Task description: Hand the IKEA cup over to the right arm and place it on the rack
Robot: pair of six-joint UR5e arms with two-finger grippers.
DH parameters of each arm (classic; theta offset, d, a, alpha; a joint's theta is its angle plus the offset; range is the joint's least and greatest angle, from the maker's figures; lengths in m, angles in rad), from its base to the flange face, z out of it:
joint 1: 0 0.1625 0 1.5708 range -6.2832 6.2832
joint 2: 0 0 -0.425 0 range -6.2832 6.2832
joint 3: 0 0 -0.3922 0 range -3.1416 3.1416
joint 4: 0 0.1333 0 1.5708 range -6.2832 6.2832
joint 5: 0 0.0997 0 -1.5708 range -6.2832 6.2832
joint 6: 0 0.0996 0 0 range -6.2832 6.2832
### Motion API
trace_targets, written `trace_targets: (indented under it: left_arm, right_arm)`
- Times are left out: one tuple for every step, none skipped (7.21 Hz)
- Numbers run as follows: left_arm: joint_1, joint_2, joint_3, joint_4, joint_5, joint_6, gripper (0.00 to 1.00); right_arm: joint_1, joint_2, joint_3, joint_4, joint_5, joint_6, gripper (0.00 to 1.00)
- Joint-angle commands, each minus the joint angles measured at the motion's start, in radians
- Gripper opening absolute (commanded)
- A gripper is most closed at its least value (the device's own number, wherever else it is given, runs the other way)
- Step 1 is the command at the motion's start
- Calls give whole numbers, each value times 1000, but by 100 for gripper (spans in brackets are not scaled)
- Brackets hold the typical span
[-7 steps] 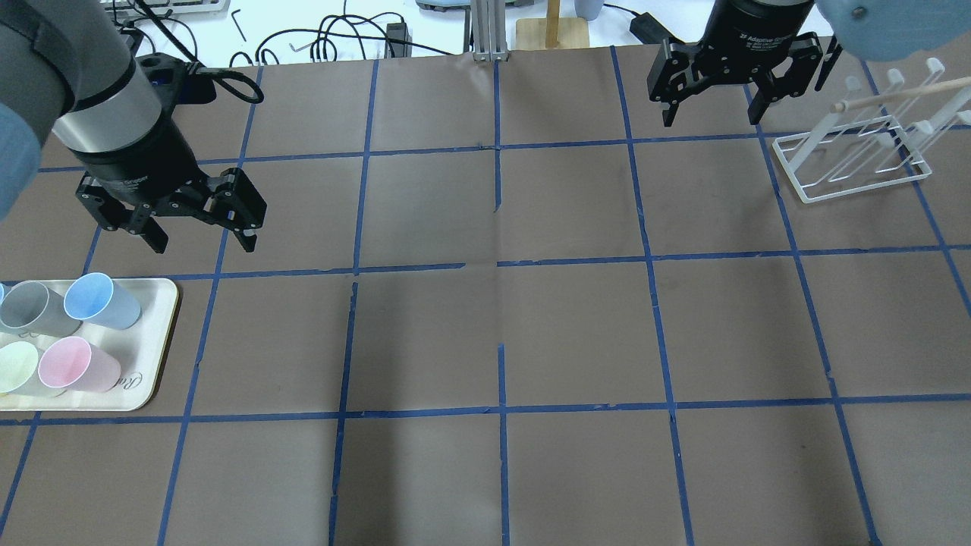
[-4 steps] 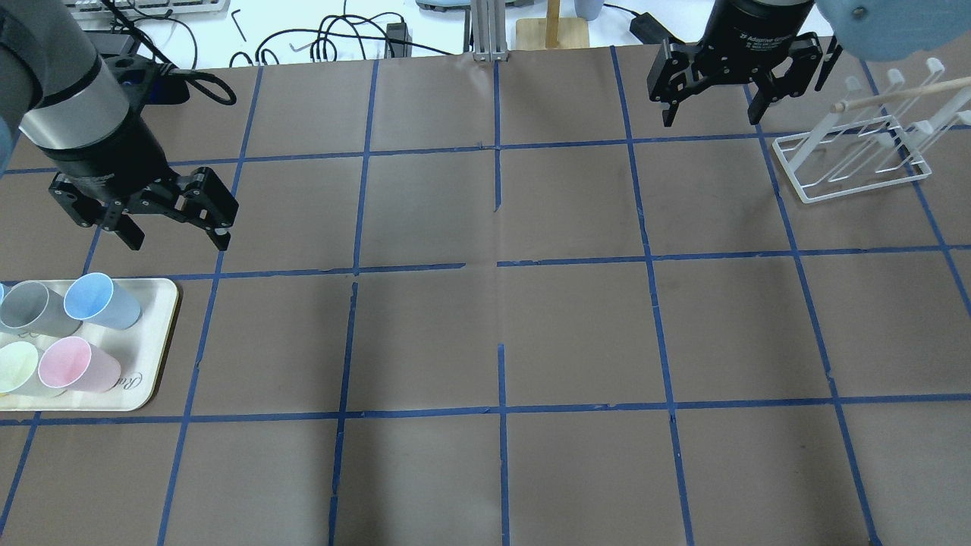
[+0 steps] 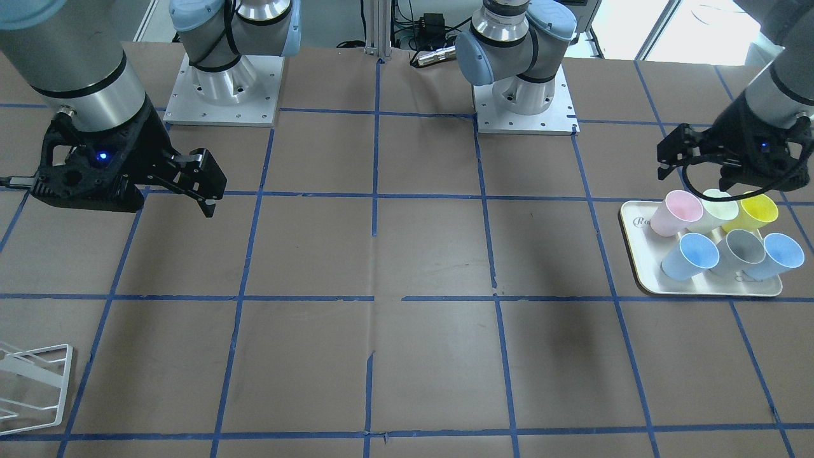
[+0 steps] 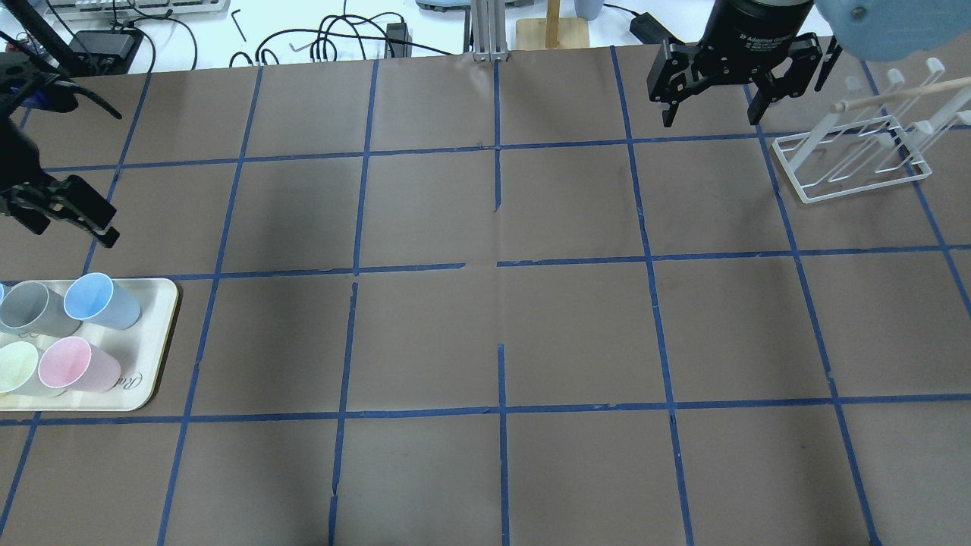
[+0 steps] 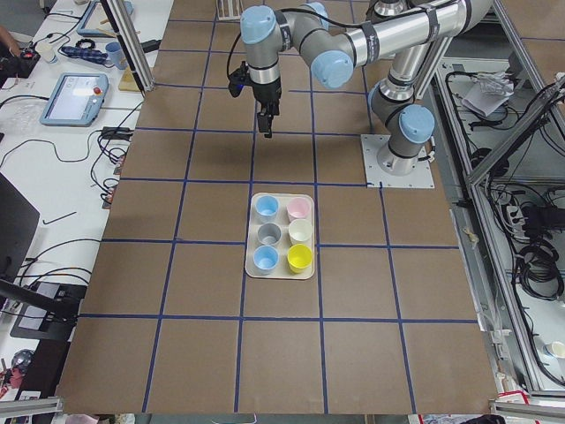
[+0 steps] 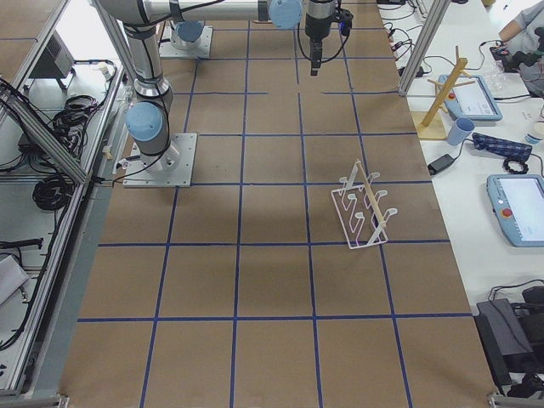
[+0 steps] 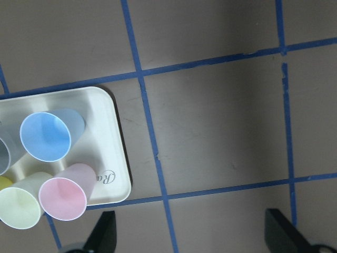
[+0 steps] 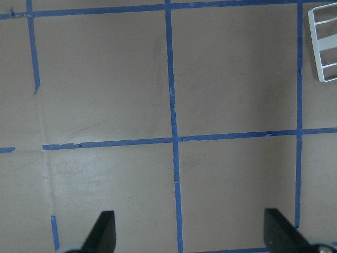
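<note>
Since 1 second ago my left gripper (image 4: 68, 220), jaws wide open and empty, has slid to the overhead frame's left edge, just above the tray (image 4: 161, 341) where the IKEA cup (image 4: 95, 299) sits in the upper right corner, while my right gripper (image 4: 711, 114) stays equally open and empty at the upper right beside the rack (image 4: 850, 189).

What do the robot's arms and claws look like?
The right arm and left arm are silver tubes with pale blue joint caps. Both grippers are black, two-fingered. The right gripper bears white lettering and a small blue light; a black cable loops by the left gripper.
</note>
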Motion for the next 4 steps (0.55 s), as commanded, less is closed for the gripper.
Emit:
trace_targets:
  left_arm:
    - [163,-51,-54,144,-43,243,100]
    - [198,-92,-91,255,-50,315,100]
    - [205,-134,-111,350,-50,346,100]
    - [211,-171,-108,371,-71,379,100]
  right_arm:
    - [0,0,0,1,-1,0,100]
    - [0,0,0,2,-3,0,100]
    - [0,0,0,1,2,0,100]
    - [0,0,1,1,0,0,100]
